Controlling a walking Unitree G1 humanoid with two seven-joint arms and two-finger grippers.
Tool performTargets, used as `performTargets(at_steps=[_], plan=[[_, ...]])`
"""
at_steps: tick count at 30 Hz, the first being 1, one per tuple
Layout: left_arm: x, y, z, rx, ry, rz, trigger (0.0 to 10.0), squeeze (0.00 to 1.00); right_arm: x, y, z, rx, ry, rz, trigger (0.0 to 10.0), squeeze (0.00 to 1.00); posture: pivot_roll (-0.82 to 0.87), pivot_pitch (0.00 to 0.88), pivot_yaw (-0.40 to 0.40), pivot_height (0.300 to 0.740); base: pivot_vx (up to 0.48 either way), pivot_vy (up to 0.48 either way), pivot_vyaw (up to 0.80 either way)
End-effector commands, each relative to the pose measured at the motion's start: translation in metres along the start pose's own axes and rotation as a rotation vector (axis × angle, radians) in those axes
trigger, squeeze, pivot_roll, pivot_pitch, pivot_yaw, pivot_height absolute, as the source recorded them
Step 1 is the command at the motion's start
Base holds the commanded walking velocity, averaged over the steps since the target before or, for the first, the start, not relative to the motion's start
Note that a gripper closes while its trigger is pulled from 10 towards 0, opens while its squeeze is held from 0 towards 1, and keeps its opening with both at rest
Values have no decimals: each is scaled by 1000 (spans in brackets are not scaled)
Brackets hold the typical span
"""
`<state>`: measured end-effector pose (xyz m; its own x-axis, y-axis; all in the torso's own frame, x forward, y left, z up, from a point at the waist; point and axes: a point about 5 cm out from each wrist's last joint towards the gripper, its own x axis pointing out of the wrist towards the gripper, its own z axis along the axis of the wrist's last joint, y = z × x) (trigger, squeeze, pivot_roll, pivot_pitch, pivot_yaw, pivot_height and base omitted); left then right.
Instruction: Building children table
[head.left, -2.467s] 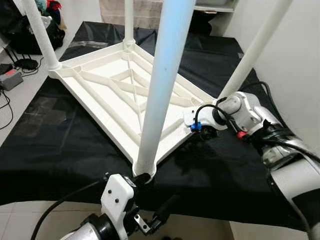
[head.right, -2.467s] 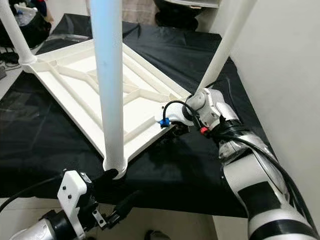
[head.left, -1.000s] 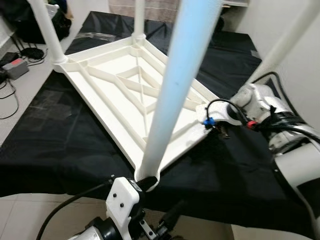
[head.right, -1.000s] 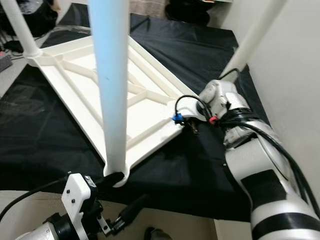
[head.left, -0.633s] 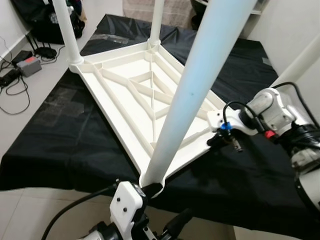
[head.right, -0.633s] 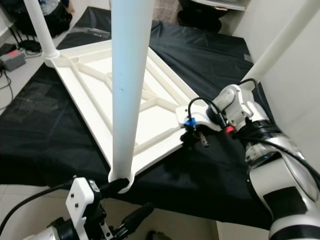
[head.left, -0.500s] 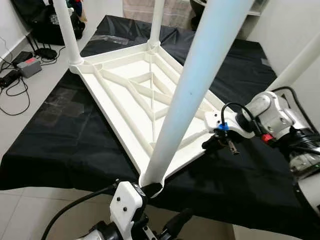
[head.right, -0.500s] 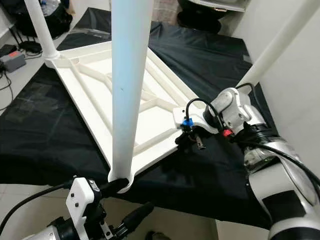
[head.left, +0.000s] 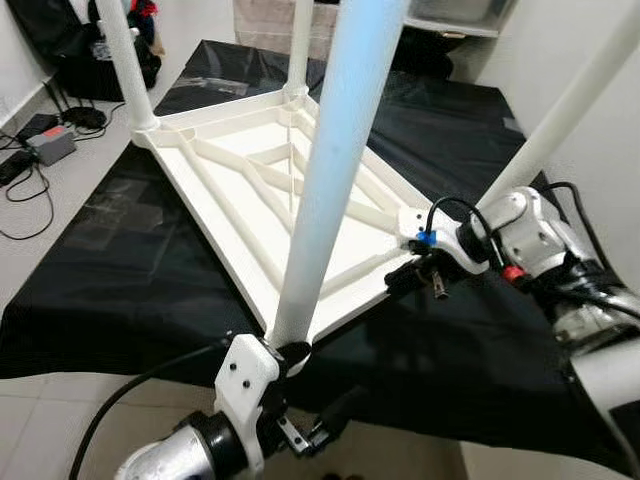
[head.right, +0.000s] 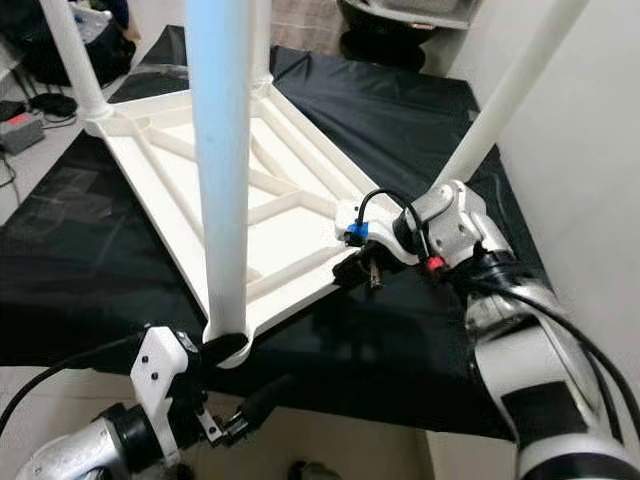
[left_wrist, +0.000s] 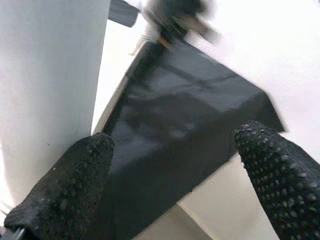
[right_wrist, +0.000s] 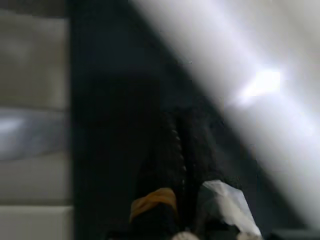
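Table: white plastic children's table (head.left: 262, 190), upside down on black cloth (head.left: 130, 260), ahead of both claws.
Left claw (left_wrist: 170, 175): spread wide beside nearest white leg (head.left: 325, 170).
Right claw (head.right: 352, 270): at table's right corner; fingers' state unclear.

Head stereo pair, downward — shared upturned table (head.left: 250, 190); wrist close-ups.

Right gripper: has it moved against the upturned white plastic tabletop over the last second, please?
Yes: the right gripper has shifted a little at the white plastic tabletop's rim.
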<state>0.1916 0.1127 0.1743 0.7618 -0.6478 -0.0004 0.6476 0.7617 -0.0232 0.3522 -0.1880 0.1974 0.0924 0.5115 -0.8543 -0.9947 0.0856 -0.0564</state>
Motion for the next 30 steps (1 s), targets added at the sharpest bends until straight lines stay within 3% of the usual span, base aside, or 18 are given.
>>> performTargets(at_steps=[1, 2, 4, 7, 14, 15, 16, 20, 21, 22, 26, 27, 30], plan=[[-8, 28, 19, 87, -75, 163, 10000, 0, 2, 5, -13, 50, 21, 28, 0, 0, -9, 215, -147, 740, 0, 0, 0], [-13, 41, 26, 128, -88, 223, 10000, 0, 1, 6, -17, 57, 41, 19, 0, 0, -8, 216, -147, 740, 0, 0, 0], [-13, 41, 26, 128, -88, 223, 10000, 0, 1, 6, -17, 57, 41, 19, 0, 0, -8, 216, -147, 740, 0, 0, 0], [-24, 61, 34, 183, -96, 337, 10000, 0, 1, 6, -27, 59, 93, -3, 0, 0, -5, 218, -147, 740, 0, 0, 0], [-20, 51, 29, 152, -88, 307, 10000, 0, 4, 8, -22, 47, 81, -12, 0, 0, -1, 220, -148, 740, 0, 0, 0], [-18, 48, 28, 138, -86, 286, 10000, 0, 3, 9, -17, 13, 54, -17, 784, 0, 0, 220, -148, 740, 0, 0, 0], [-15, 43, 26, 121, -81, 262, 10000, 0, -1, 10, -10, -10, -1, 1, 10000, 0, 0, 218, -147, 740, 0, 0, 0], [-13, 38, 23, 104, -71, 233, 10000, 0, -8, 13, 0, -53, -86, 33, 10000, 0, 0, 217, -146, 740, 0, 0, 0], [-9, 27, 15, 83, -43, 170, 10000, 0, -21, 13, 21, -79, -303, 48, 10000, 0, -3, 214, -145, 740, 0, 0, 0], [-8, 22, 12, 74, -31, 144, 10000, 0, -27, 12, 29, -71, -394, 55, 10000, 0, -4, 214, -144, 740, 0, 0, 0], [-8, 19, 10, 68, -23, 124, 10000, 0, -31, 12, 35, -54, -463, 63, 10000, 0, -4, 214, -144, 740, 0, 0, 0], [-6, 12, 5, 53, -8, 98, 10000, 0, -33, 13, 40, -76, -487, 60, 10000, 1000, -7, 211, -138, 740, 0, 0, 0], [-3, 0, -3, 30, 19, 51, 10000, 0, -28, 12, 46, -121, -488, 14, 10000, 1000, -11, 209, -133, 740, 0, 0, 0]])
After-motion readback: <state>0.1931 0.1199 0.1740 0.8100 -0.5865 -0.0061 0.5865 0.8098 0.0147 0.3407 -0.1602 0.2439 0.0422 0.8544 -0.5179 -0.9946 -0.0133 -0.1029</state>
